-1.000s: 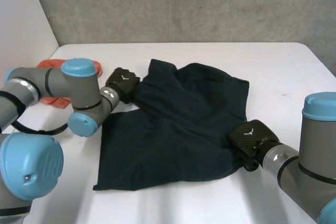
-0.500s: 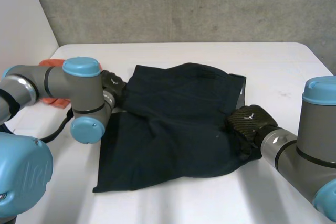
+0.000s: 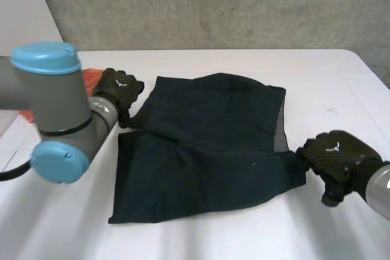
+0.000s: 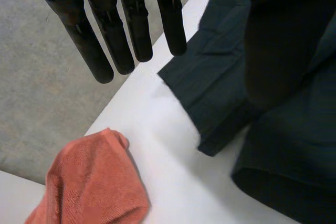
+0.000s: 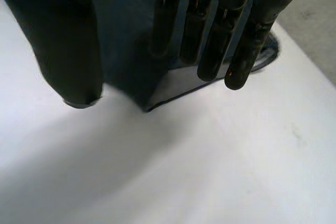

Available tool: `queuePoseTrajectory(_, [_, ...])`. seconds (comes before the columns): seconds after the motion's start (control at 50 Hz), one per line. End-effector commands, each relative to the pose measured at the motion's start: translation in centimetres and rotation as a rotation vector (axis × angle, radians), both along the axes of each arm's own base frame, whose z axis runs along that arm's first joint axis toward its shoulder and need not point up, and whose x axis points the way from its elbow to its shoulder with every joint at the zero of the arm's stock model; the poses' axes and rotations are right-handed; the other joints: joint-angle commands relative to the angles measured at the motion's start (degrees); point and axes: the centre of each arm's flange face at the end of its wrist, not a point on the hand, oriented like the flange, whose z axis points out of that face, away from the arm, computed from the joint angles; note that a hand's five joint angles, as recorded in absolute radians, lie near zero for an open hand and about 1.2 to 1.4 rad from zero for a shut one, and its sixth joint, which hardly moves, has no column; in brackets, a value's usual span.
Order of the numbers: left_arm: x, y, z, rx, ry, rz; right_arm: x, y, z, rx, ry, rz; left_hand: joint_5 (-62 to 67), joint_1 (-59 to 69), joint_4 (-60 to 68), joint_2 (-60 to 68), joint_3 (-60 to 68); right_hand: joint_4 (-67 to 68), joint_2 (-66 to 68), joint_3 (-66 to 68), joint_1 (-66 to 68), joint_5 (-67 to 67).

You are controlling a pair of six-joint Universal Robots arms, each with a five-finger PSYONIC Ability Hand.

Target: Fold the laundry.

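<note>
A pair of dark navy shorts (image 3: 207,144) lies spread out flat in the middle of the white table (image 3: 244,235). My left hand (image 3: 117,87) hovers just off the shorts' far left corner, fingers (image 4: 105,35) straight and holding nothing; the shorts' hem (image 4: 220,87) lies below its thumb. My right hand (image 3: 335,158) is off the cloth's right edge, near the front right corner. Its fingers (image 5: 210,35) are straight and apart from the thumb, with the shorts' corner (image 5: 128,66) on the table under them.
An orange towel (image 4: 89,182) lies bunched on the table to the left of the shorts, partly behind my left arm (image 3: 55,101). The towel's edge (image 3: 91,77) peeks out beside my left hand. A grey concrete wall (image 3: 213,4) stands behind the table.
Both hands have let go of the shorts and opened. The left hand drew back to the left, the right hand to the right off the cloth. The shorts have settled flat.
</note>
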Motion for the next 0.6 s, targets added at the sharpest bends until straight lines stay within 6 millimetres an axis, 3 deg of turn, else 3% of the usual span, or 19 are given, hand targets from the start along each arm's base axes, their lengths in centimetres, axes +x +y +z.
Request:
queuePoseTrajectory(0.02, [2.3,5.7,-0.1,0.121,0.063,-0.085,0.6,1.9,-1.8,0.087,-0.074,0.104,3.64,2.99,3.34,2.98,2.75,5.51,6.52,5.45,11.27,6.72])
queuePoseTrajectory(0.08, [2.9,7.6,-0.6,0.166,0.078,-0.096,1.1,1.6,-2.5,0.086,-0.118,0.140,3.97,3.33,3.68,3.32,3.09,4.17,5.17,4.11,9.93,5.37])
queuePoseTrajectory(0.18, [4.9,11.2,-1.8,0.257,0.101,-0.062,2.0,-0.4,-5.5,0.101,-0.147,0.154,4.31,3.67,4.02,3.66,3.43,1.32,2.33,1.26,7.08,2.53])
queuePoseTrajectory(0.26, [6.2,13.0,-2.7,0.305,0.095,-0.030,2.1,-1.8,-6.7,0.088,-0.134,0.136,4.31,3.67,4.02,3.65,3.42,1.30,2.31,1.24,7.06,2.51])
queuePoseTrajectory(0.4, [8.3,14.8,-3.7,0.344,0.097,0.027,3.1,-3.4,-7.6,0.021,-0.126,0.149,3.47,2.83,3.18,2.81,2.59,2.14,3.15,2.08,7.90,3.35])
queuePoseTrajectory(0.6, [8.6,15.2,-5.0,0.351,0.099,0.035,3.8,-4.4,-7.6,-0.049,-0.122,0.153,1.45,0.81,1.16,0.79,0.57,2.48,3.49,2.42,8.24,3.69])
